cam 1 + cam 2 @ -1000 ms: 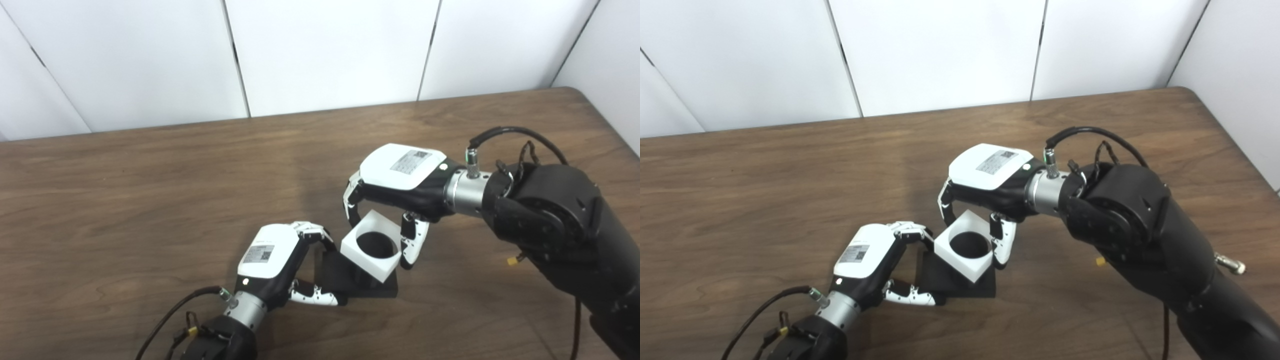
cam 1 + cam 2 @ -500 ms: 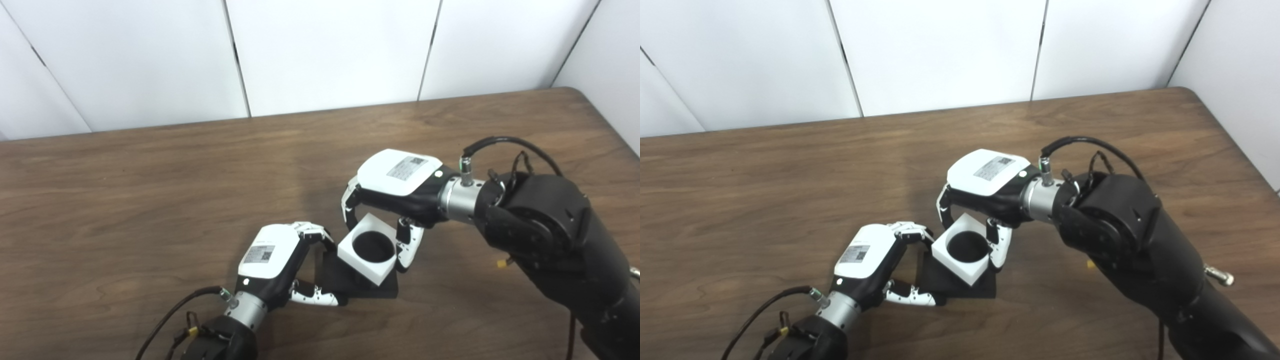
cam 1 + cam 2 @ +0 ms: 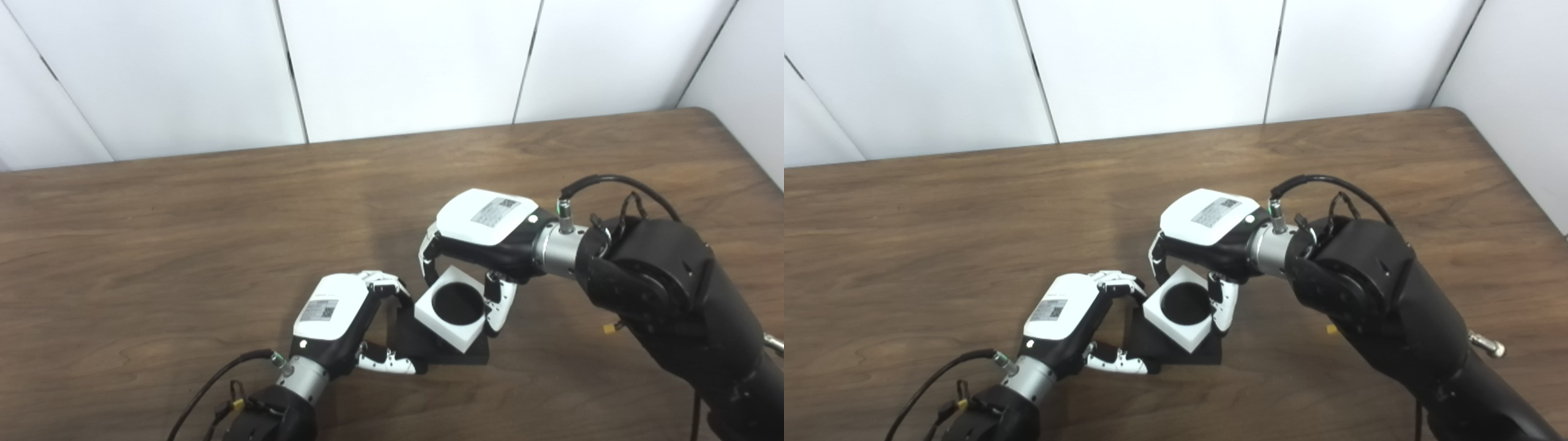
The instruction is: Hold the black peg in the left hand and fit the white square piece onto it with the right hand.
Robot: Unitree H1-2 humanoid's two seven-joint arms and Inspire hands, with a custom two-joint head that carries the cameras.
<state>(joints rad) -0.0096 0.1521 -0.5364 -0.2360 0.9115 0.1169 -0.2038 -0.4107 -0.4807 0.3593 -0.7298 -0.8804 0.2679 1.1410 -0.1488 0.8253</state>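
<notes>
The black peg's square base [image 3: 474, 354] lies flat on the table at the front centre. My left hand [image 3: 343, 318] grips the base's left edge between fingers and thumb. The white square piece [image 3: 452, 308] with a round hole sits over the base, a little tilted, and the peg's black top shows through the hole. My right hand [image 3: 484, 236] reaches in from the right and holds the white piece from above, fingers at its far corner and thumb [image 3: 497, 306] on its right side. The white piece also shows in the right eye view [image 3: 1181, 309].
The brown wooden table [image 3: 184, 233] ends at a white panel wall at the back and has a rounded corner at the far right [image 3: 704, 113]. My bulky right forearm [image 3: 674, 294] crosses the front right of the table.
My right hand has lowered the white piece over the black base. My left hand has kept its grip without moving.
</notes>
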